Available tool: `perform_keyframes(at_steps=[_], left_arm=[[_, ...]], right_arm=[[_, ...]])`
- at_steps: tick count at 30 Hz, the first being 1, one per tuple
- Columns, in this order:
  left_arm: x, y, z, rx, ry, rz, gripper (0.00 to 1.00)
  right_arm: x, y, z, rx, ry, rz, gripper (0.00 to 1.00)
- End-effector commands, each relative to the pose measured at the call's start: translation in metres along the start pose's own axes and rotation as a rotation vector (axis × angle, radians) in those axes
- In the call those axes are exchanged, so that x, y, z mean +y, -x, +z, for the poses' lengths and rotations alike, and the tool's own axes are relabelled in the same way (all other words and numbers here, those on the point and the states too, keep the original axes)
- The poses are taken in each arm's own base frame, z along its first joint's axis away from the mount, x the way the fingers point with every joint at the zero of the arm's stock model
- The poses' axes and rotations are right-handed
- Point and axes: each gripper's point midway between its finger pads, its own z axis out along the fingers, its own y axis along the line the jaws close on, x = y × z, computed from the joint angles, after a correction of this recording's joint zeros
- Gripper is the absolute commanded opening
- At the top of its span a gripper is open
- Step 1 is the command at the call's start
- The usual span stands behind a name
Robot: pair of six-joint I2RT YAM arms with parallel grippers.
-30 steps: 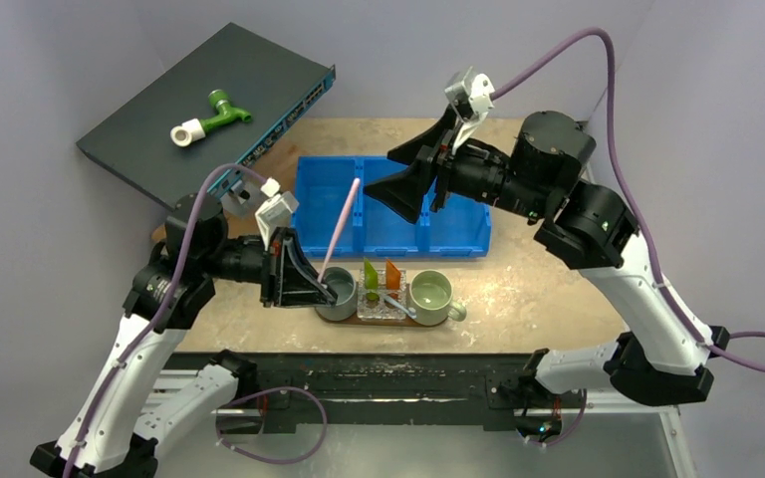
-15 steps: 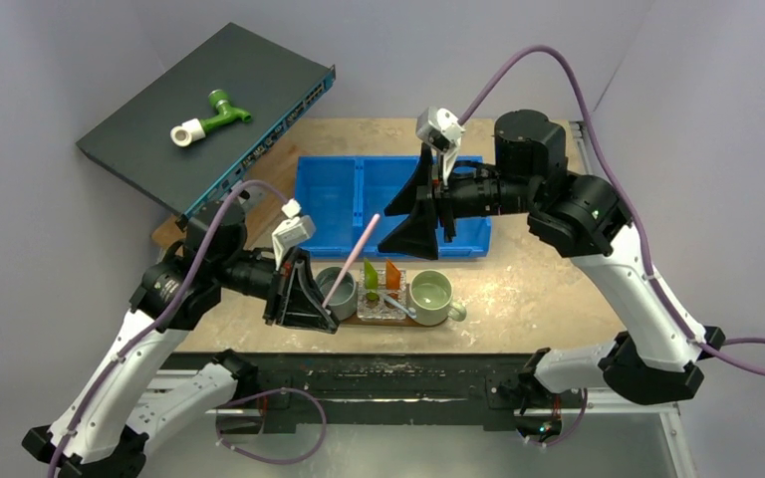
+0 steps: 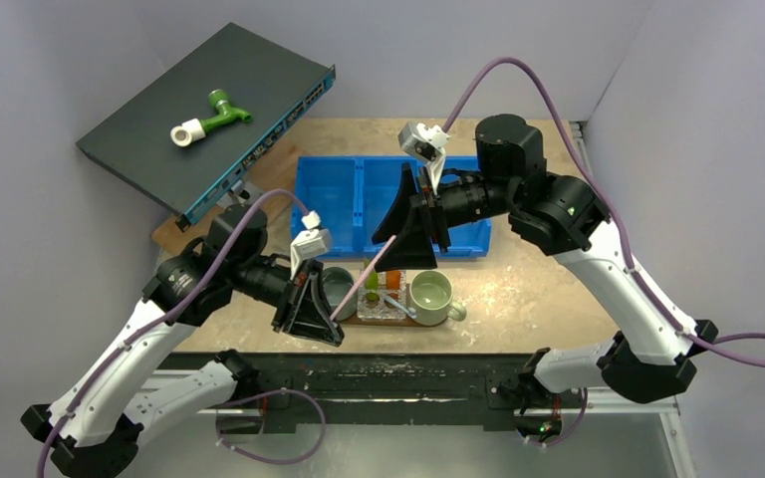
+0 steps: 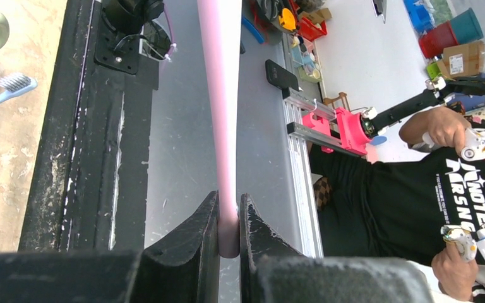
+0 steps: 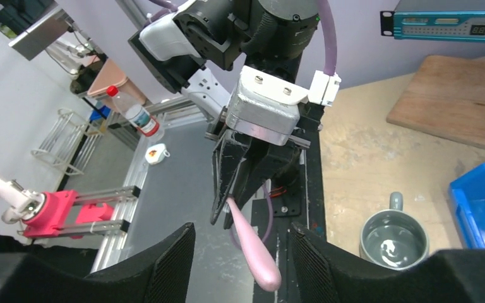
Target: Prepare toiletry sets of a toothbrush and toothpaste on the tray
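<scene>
My left gripper (image 3: 331, 319) is shut on the end of the pink toothbrush (image 3: 364, 284) and holds it slanting up to the right above the tray's (image 3: 408, 322) left part. The left wrist view shows the pink toothbrush (image 4: 218, 95) clamped between the fingertips. My right gripper (image 3: 403, 249) is open, and the toothbrush's free end (image 5: 252, 246) lies between its fingers without touching them. The lime-green tube (image 3: 372, 282) and the orange tube (image 3: 393, 277) stand in a clear holder on the tray. The pale blue toothbrush (image 3: 398, 304) lies there too.
A grey mug (image 3: 337, 287) and a green mug (image 3: 430, 294) stand on the tray. A blue bin (image 3: 344, 199) lies behind it. A dark network switch (image 3: 209, 90) with a green-white pipe fitting (image 3: 209, 115) sits at back left, over a wooden board (image 5: 455, 101).
My left gripper has carried the pink toothbrush from over the grey mug towards the near edge and tilted it. My right gripper has moved towards the near edge and down around the toothbrush's free end.
</scene>
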Motion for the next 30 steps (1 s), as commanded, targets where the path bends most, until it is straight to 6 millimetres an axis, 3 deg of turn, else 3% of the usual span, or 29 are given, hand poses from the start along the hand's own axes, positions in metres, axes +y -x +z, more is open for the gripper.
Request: perform_keyframes(at_steps=[1, 17, 21, 25, 29, 30], left_arm=[[0.000, 0.001, 0.000, 0.005, 0.010, 0.056, 0.00], [-0.001, 0.004, -0.001, 0.010, 0.022, 0.073, 0.00], [0.001, 0.005, -0.001, 0.011, 0.027, 0.070, 0.00], [0.002, 0.005, -0.001, 0.012, 0.031, 0.070, 0.00], [0.003, 0.005, 0.000, 0.012, 0.033, 0.073, 0.00], [0.003, 0.006, -0.001, 0.011, 0.037, 0.074, 0.00]], right_arm=[[0.009, 0.003, 0.002, -0.006, 0.069, -0.006, 0.54], [-0.003, -0.018, 0.005, 0.040, 0.045, 0.042, 0.38], [-0.001, -0.018, 0.005, 0.037, 0.056, 0.038, 0.25], [-0.001, -0.019, 0.005, 0.041, 0.058, 0.042, 0.20], [-0.002, -0.021, 0.006, 0.043, 0.065, 0.043, 0.00], [-0.001, -0.020, 0.005, 0.041, 0.065, 0.040, 0.00]])
